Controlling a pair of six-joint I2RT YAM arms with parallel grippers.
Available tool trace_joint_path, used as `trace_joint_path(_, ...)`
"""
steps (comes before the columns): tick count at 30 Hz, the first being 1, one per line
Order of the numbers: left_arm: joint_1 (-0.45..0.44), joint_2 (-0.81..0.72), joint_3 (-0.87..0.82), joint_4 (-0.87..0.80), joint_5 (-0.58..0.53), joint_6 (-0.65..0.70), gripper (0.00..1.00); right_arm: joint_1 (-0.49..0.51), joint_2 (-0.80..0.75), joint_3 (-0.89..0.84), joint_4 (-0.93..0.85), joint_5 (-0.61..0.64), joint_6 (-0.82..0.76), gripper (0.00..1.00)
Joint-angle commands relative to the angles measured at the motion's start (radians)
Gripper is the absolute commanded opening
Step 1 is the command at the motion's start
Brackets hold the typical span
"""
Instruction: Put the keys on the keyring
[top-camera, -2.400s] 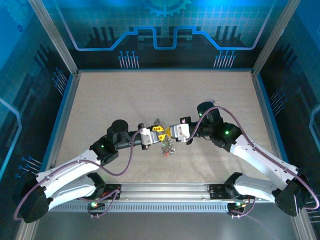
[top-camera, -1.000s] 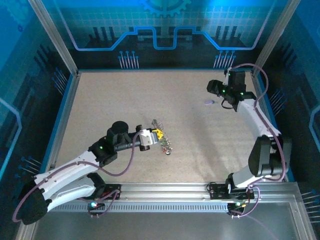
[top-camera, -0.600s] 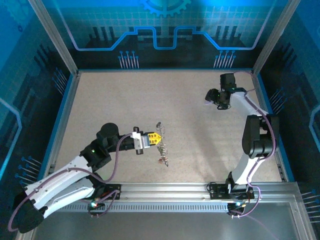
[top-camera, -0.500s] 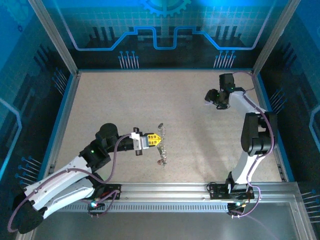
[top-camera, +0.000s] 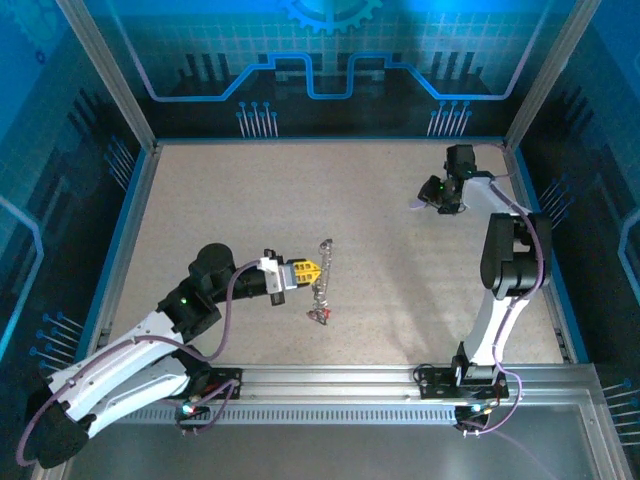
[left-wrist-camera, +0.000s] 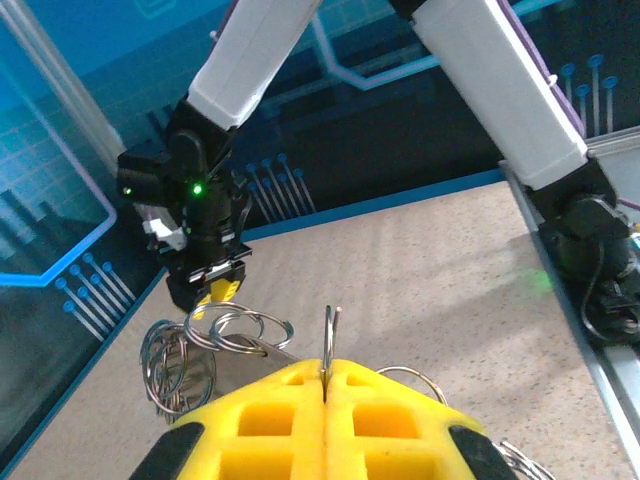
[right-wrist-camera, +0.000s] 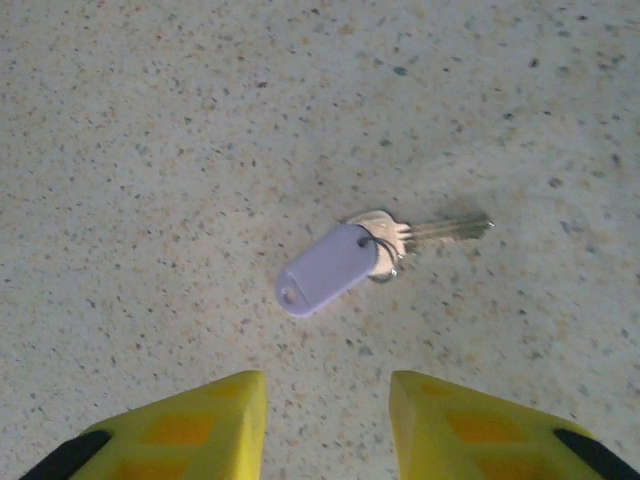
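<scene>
My left gripper (top-camera: 311, 270) hovers over the middle of the table, shut on the keyring (top-camera: 322, 258), a thin metal hoop. In the left wrist view the keyring (left-wrist-camera: 329, 335) stands edge-on between the closed yellow fingers of the left gripper (left-wrist-camera: 325, 374). A bunch of small keys (top-camera: 319, 311) and rings (left-wrist-camera: 232, 329) hangs from it. At the far right back, my right gripper (top-camera: 434, 197) is open. Its yellow fingers (right-wrist-camera: 190, 420) sit just short of a lilac tag (right-wrist-camera: 328, 268), which lies flat and is tied to a silvery key (right-wrist-camera: 432, 232). Nothing is between that gripper's jaws (right-wrist-camera: 328, 410).
Speckled beige tabletop (top-camera: 230, 200) is walled by a blue-rimmed frame (top-camera: 135, 215). The right arm (top-camera: 510, 255) stands folded upright along the right side. A metal rail (top-camera: 330, 378) runs along the near edge.
The right arm left the centre and swung to the far right back, settling over the lilac tag. The left gripper drew back and left slightly with the keyring; the keys now dangle.
</scene>
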Motion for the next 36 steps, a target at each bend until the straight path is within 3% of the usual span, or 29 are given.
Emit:
trace_joint_path(1, 0.022, 0.0, 0.039, 0.012, -0.037, -0.016, 0.0, -0.009, 0.049, 0.052, -0.034, -0.04, -0.031, 0.34)
trace_joint_path(14, 0.038, 0.004, 0.024, 0.008, -0.031, -0.001, 0.0, -0.026, 0.211, 0.223, -0.113, 0.052, -0.11, 0.31)
trace_joint_path(19, 0.04, 0.009, 0.02, 0.003, -0.041, 0.012, 0.0, -0.037, 0.235, 0.216, -0.091, -0.013, -0.116, 0.37)
trace_joint_path(28, 0.04, 0.017, 0.025, -0.001, -0.05, 0.009, 0.0, -0.046, 0.274, 0.258, -0.139, -0.041, -0.118, 0.38)
trace_joint_path(36, 0.039, 0.032, 0.031, 0.005, -0.049, 0.006, 0.0, -0.043, 0.297, 0.282, -0.16, -0.081, -0.123, 0.31)
